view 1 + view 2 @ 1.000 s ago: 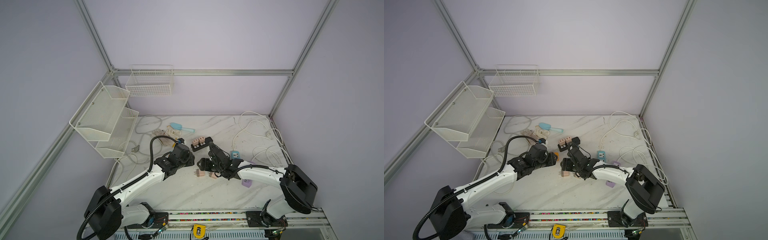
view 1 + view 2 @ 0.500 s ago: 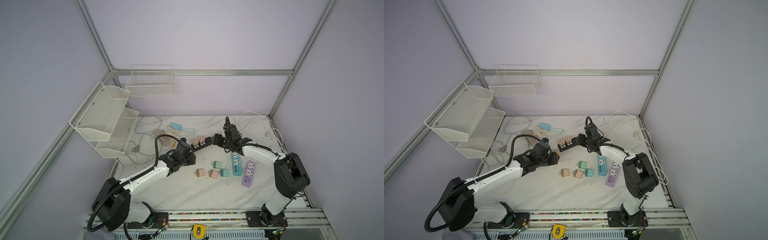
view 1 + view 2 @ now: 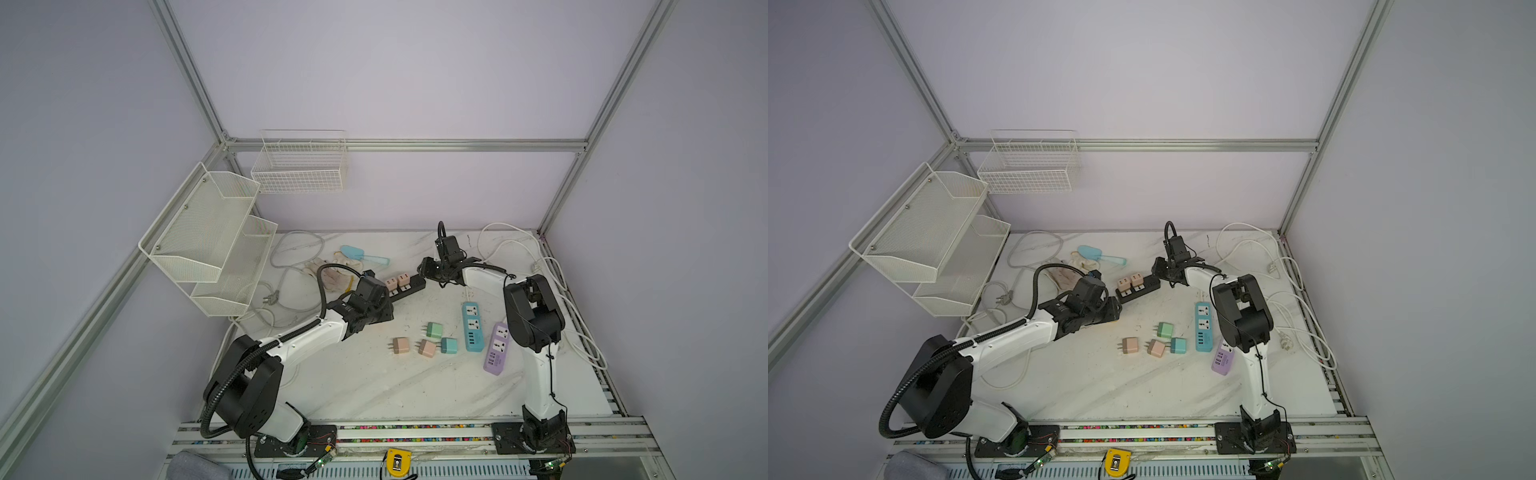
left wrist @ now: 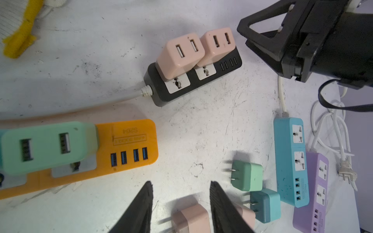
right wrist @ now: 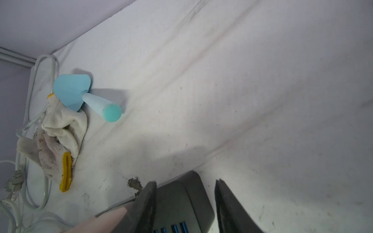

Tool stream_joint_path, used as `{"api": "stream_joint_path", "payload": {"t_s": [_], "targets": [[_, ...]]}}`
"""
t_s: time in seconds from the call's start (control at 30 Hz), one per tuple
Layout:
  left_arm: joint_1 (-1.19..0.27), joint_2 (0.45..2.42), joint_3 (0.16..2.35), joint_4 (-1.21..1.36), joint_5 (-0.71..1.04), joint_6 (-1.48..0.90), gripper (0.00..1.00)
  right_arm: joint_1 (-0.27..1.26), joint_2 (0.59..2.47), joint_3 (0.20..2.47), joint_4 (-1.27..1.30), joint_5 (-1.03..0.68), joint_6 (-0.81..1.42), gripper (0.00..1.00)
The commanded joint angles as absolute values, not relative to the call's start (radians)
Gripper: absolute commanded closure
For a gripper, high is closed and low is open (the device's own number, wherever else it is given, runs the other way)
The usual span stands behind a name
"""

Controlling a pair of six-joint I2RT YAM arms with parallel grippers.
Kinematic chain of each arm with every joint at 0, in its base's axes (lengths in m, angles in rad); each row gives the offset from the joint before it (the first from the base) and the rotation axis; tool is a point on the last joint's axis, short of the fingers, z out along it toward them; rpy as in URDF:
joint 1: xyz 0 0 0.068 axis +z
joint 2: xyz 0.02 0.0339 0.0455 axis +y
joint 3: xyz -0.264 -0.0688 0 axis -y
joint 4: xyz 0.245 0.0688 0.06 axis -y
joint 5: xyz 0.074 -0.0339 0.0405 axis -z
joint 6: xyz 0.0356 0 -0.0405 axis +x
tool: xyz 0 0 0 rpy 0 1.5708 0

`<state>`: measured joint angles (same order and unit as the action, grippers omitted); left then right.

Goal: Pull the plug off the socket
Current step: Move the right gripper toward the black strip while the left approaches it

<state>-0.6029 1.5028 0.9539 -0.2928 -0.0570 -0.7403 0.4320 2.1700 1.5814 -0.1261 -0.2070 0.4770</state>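
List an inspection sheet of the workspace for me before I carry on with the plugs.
Surface: white marbled table, scuffed and speckled.
Job's things: black power strip holds two pink plugs; orange strip holds a mint plug; blue strip and purple strip empty; four loose plugs lie on the table.
Clutter: work glove, blue scoop, far side.
Grippers: right gripper jaws straddle the black strip's end, grip unclear; left gripper open, empty, above the table.
Cables: white cords on the right; grey cord on the left.
Surroundings: mesh shelves, wire basket, lilac walls.
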Motion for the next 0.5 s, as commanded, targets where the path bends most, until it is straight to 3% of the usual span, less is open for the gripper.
{"api": "stream_joint_path", "payload": {"t_s": [0.0,0.17,0.47], "targets": [[-0.594,1.514,1.073,-0.239,-0.069,-0.739,0.53,0.434,2.222,1.664,-0.175,-0.216,0.444,0.53],[-0.587,1.538,1.097,-0.23,-0.082,-0.741,0.53,0.434,2.332,1.798,-0.246,-0.245,0.426,0.6],[-0.581,1.541,1.099,-0.231,-0.049,-0.733,0.5,0.434,2.349,1.81,-0.3,-0.258,0.377,0.71]]}}
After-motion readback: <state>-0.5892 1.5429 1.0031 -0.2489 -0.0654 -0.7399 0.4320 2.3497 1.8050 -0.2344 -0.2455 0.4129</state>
